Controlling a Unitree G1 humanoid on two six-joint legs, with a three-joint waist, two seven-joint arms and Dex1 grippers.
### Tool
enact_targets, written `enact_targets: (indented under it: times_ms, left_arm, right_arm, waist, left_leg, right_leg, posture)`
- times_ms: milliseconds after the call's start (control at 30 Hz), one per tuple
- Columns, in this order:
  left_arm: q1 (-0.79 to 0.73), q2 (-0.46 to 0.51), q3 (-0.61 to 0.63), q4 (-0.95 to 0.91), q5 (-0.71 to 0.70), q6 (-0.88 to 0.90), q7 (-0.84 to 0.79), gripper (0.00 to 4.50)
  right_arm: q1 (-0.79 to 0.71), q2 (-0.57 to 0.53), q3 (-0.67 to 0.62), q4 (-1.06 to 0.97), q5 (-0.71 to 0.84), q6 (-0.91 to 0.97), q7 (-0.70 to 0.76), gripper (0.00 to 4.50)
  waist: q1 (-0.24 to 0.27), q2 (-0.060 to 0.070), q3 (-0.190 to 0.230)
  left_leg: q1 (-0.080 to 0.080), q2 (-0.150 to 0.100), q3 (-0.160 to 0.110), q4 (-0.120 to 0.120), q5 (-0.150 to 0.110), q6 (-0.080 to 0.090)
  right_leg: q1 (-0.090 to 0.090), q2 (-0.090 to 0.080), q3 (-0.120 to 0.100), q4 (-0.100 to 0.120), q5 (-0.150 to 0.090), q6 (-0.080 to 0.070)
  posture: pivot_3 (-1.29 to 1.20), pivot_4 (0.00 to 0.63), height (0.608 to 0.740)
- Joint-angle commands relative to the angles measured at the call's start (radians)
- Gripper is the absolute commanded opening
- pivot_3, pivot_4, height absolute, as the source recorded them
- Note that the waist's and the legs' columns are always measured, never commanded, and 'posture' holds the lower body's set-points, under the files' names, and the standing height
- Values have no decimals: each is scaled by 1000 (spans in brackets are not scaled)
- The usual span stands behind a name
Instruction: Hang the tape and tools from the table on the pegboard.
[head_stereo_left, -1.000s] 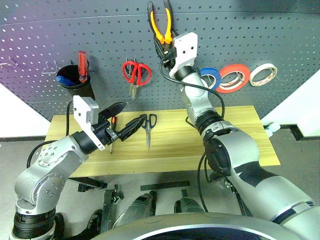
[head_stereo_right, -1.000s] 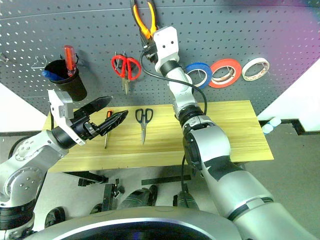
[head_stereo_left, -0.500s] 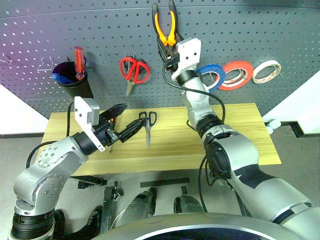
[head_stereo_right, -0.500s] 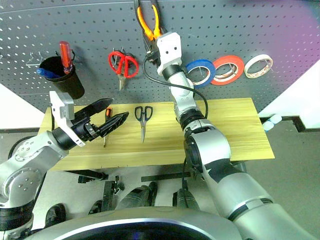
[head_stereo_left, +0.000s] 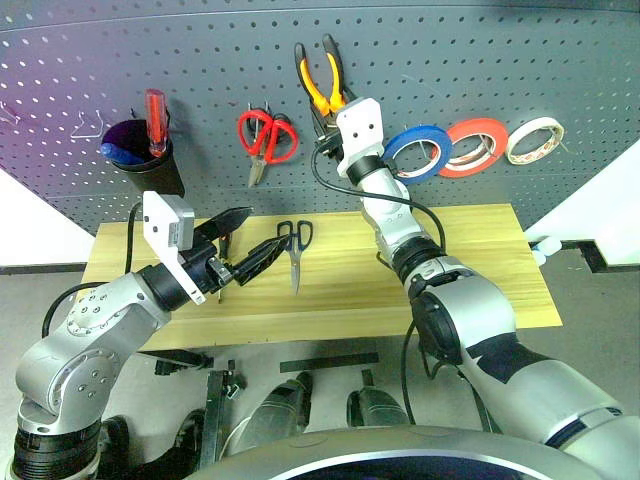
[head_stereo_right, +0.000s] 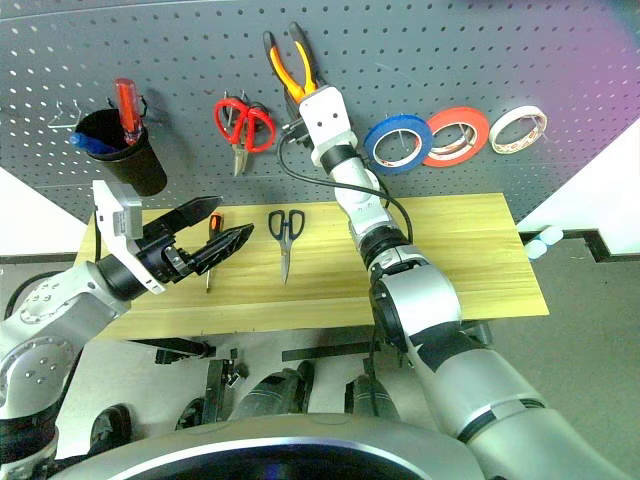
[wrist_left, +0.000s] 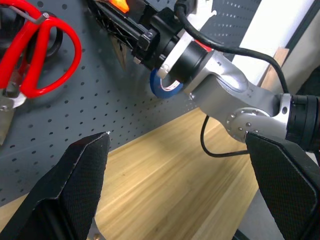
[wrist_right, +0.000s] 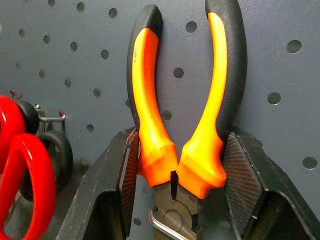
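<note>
The right gripper (wrist_right: 175, 185) is clamped on the pliers (head_stereo_left: 322, 78) at the lower ends of their orange-and-black handles, pressing them flat against the pegboard (head_stereo_left: 500, 60). Compared with a second earlier, the pliers sit lower on the panel, beside the red-handled scissors (head_stereo_left: 266, 140) at about 9 o'clock of them; a thin wire loop shows at the pivot in the right wrist view, so the tool is probably being settled onto a hook, though whether it has caught cannot be told. The blue tape (head_stereo_left: 414, 152) already hangs at 3 o'clock of the gripper, with a red-orange roll (head_stereo_left: 472, 146) and a cream-white roll (head_stereo_left: 532, 140) further along the same line. The left gripper (head_stereo_left: 243, 244) hovers with jaws wide and empty above the left part of the worktop (head_stereo_left: 480, 270), unchanged in place. Two task tools remain on the worktop: the dark-handled scissors (head_stereo_left: 296, 250) at 3 o'clock of the left gripper, and the small screwdriver (head_stereo_right: 212, 250), partly hidden behind its fingers. A black cup (head_stereo_left: 145, 165) holding a larger red screwdriver (head_stereo_left: 157, 120) hangs at the board's left. The red scissors crowd the space beside the pliers, leaving little room for release.
</note>
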Motion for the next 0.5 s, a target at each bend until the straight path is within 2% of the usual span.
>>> enact_targets:
  times_ms: [33, 333, 367, 400, 500]
  left_arm:
    - [2, 9, 17, -33, -17, -4, -2, 4500]
    - [5, 10, 17, -34, -17, -6, 1, 4500]
    - [6, 10, 18, -35, -17, -6, 1, 4500]
    - [6, 10, 18, -34, -18, -6, 2, 4500]
    - [5, 9, 16, -33, -17, -7, 2, 4500]
  right_arm:
    - [-2, -10, 4, -28, -7, 18, -33, 2093]
    - [20, -37, -6, -27, 3, 26, -47, 2093]
    - [23, -39, -3, -28, -3, 25, -55, 2756]
    - [27, -37, -11, -29, 10, 23, -41, 2918]
    - [32, -37, -16, -32, 20, 19, -28, 3886]
  waist:
    - [0, 0, 0]
    - [2, 0, 0]
    - [2, 0, 0]
    - [2, 0, 0]
    - [2, 0, 2]
  left_leg:
    - [0, 0, 0, 0, 0, 0]
    - [0, 0, 0, 0, 0, 0]
    - [0, 0, 0, 1, 0, 0]
    - [0, 0, 0, 1, 0, 0]
    - [0, 0, 0, 1, 0, 0]
  right_leg:
    - [0, 0, 0, 0, 0, 0]
    - [0, 0, 0, 0, 0, 0]
    - [0, 0, 0, 0, 0, 0]
    - [0, 0, 0, 0, 0, 0]
    - [1, 0, 0, 0, 1, 0]
  posture:
    - [187, 281, 740]
    - [187, 284, 740]
    - [186, 283, 740]
    - [184, 283, 740]
    - [181, 284, 740]
